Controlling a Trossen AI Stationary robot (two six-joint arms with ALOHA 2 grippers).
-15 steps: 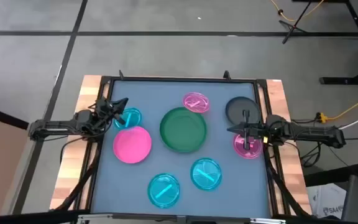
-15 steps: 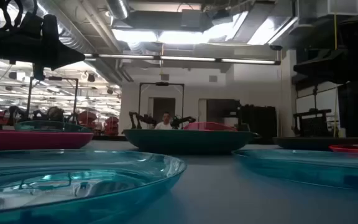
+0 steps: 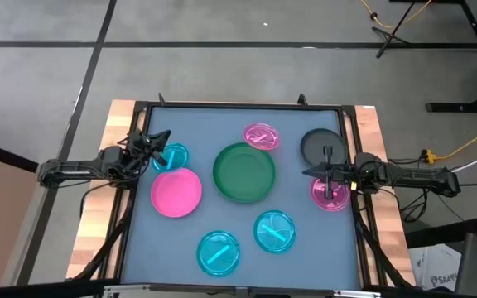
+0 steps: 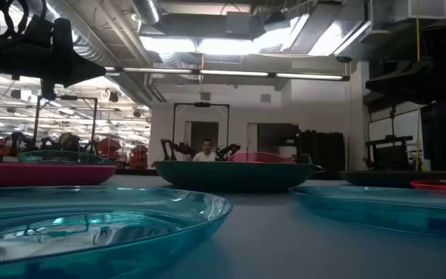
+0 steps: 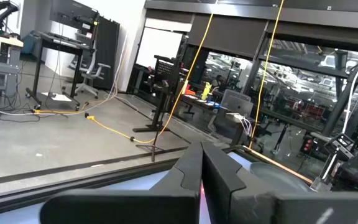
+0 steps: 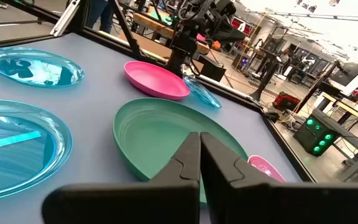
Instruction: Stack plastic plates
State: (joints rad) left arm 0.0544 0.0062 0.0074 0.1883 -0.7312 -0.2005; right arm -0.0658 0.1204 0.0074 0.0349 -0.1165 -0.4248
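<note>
Nothing is seen to have moved since the earlier frame. From above, the left hand (image 3: 157, 142) is held over a cyan plate (image 3: 173, 156) beside the pink plate (image 3: 176, 192); the right hand (image 3: 328, 164) is held above a translucent pink plate (image 3: 330, 194) by the grey plate (image 3: 320, 145). The green plate (image 3: 244, 172) sits mid-worktop (image 3: 222, 116). In both wrist views, the fingers are pressed together, holding nothing.

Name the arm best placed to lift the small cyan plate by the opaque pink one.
Left. The left claw is at the small cyan plate beside the opaque pink plate; the right claw sits across the table over a translucent pink plate.
</note>
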